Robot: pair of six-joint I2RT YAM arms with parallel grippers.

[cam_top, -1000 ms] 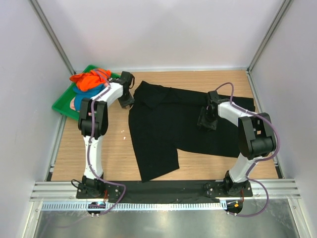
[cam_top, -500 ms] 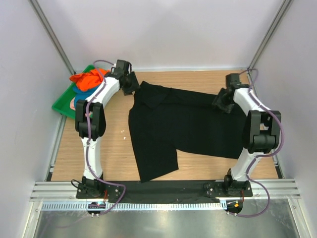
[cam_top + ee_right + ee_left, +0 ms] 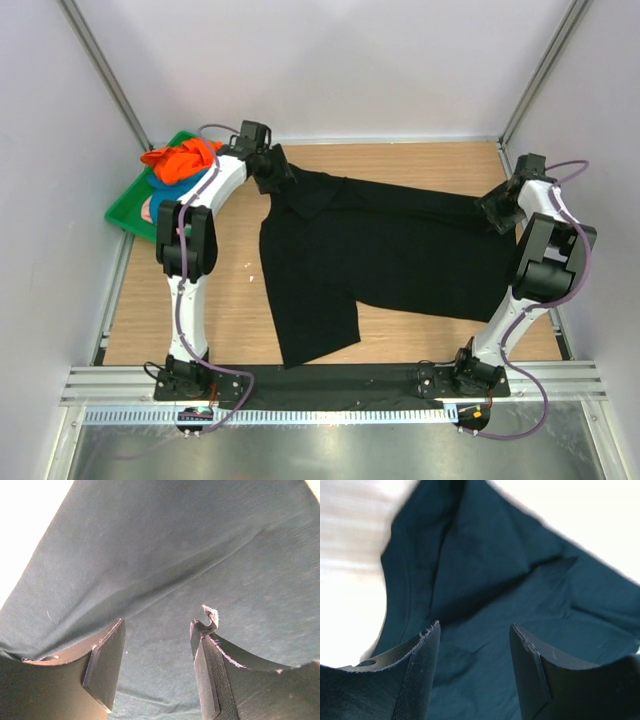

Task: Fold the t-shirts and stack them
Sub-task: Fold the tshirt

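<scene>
- Black t-shirt [image 3: 370, 250] is lying spread out on the wooden tabletop [image 3: 190, 290], filling the middle of the top view from upper centre-left to the right side. One flap is reaching down toward the lower centre.
- Left pincer [image 3: 270, 172] is sitting at the shirt's upper left corner, in the upper centre-left of the top view. From above I cannot tell whether it is touching the cloth.
- In the left wrist view, the left pincer [image 3: 475, 647] is holding its two fingers apart with nothing between them. Wrinkled dark cloth is filling most of the frame beyond them, with washed-out white at the left and upper right.
- Right pincer [image 3: 497, 210] is sitting at the shirt's right edge, on the right side of the top view.
- In the right wrist view, the right pincer [image 3: 157, 650] is also holding its fingers parted and gripping nothing. Dark cloth with one long diagonal crease is filling the frame.
- Orange t-shirt [image 3: 180, 160] is lying bunched on a blue t-shirt [image 3: 165, 187] in the green tray [image 3: 122, 212] at the upper left, with a pink cloth [image 3: 152, 208] peeking out below them.
</scene>
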